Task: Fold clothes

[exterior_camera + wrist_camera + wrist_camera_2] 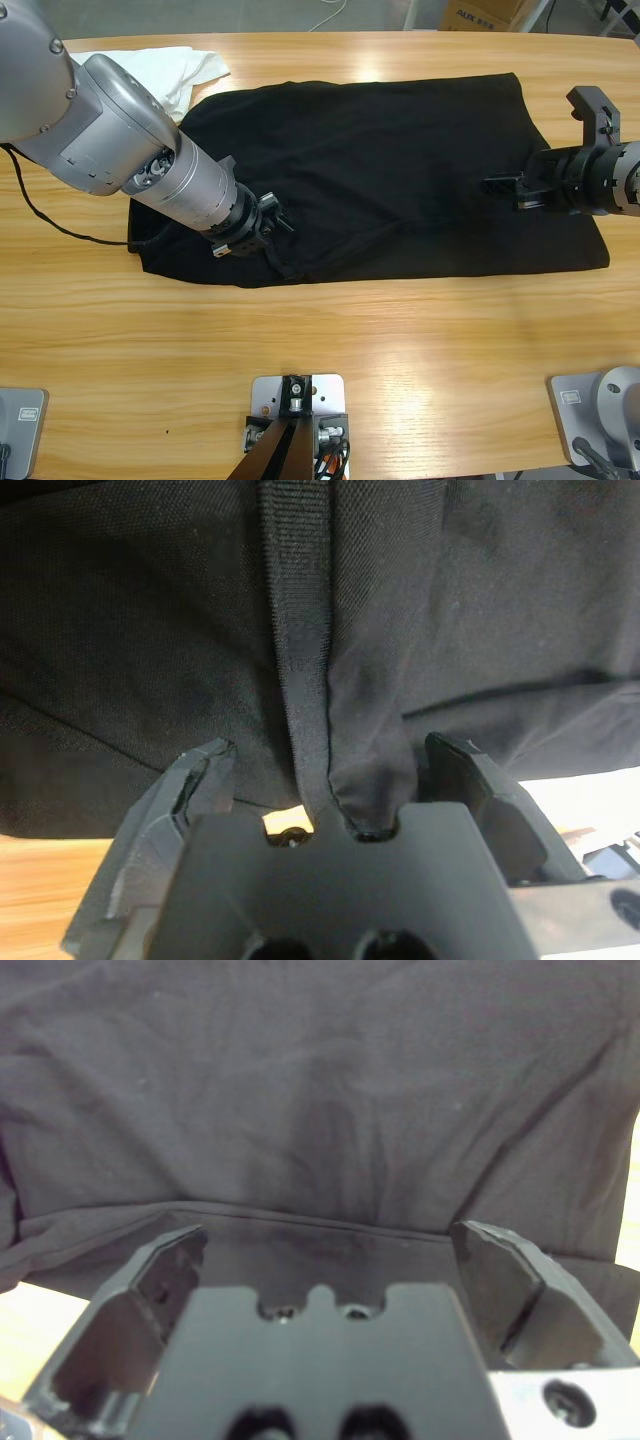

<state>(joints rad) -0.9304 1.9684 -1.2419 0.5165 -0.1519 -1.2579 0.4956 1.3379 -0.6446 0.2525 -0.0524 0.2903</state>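
I'm looking down on a long wooden worktop (330, 340) with the black T-shirt (400, 170) spread flat across its middle and right part, lying sideways, one end near the left arm and the other reaching toward the right edge.

My left hand (262, 228) sits at the shirt's lower left edge, the big silver arm coming in from the upper left corner and slanting down onto the cloth. In the left wrist view the jaws stand apart, with a bunched fold of black fabric and a ribbed band running up from between them; the cloth lies in the gap, but neither jaw presses on it, so I count the hand as open.

My right hand (503, 185) reaches in from the right edge, tilted steeply down over the shirt's right part and pointing left. In the right wrist view its jaws are spread wide over the fabric, a hem line crossing just ahead of them, nothing gripped.

A white garment (175, 68) lies crumpled at the far left, its edge touching the shirt and partly hidden by the left arm. A black cable (40, 210) trails over the wood beside that arm.
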